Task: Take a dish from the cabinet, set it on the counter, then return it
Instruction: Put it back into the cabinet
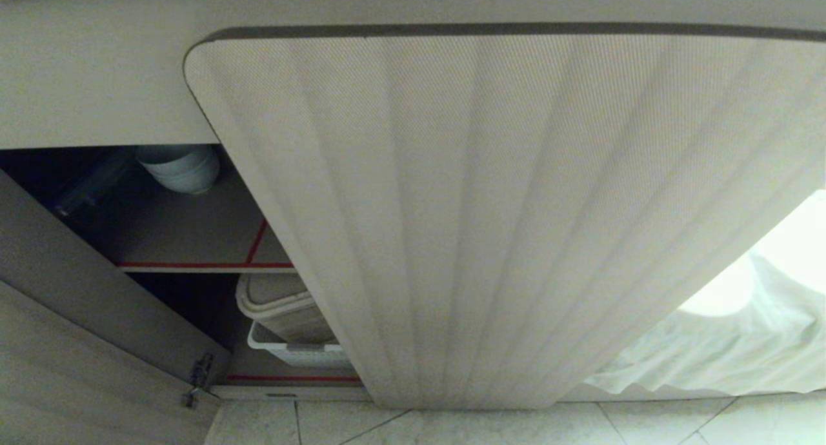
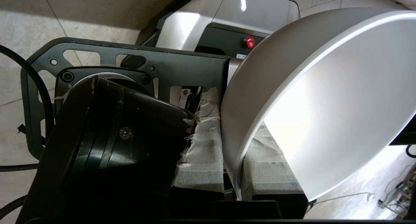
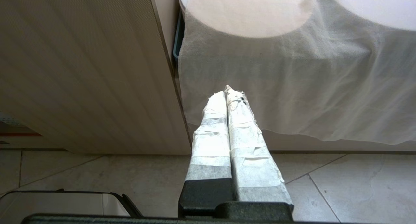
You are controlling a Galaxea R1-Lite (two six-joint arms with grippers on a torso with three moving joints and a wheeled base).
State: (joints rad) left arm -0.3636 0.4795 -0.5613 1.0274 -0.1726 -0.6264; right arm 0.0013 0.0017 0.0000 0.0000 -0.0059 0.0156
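Cabinet [image 1: 193,238] shelf held stacked bowls [image 1: 181,166]; only the wrist view showed left gripper [image 2: 232,172] clamping the dish [image 2: 325,104]; right gripper [image 3: 227,97] was closed, empty.

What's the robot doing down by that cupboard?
It is carrying a dish. The left gripper has its jaws pinched on the white bowl's rim, one inside and one outside, holding it over the robot's own base. Ahead, the cabinet has one door open, with a stack of bowls on the upper shelf. The right gripper hangs idle, jaws shut, near a white cloth.
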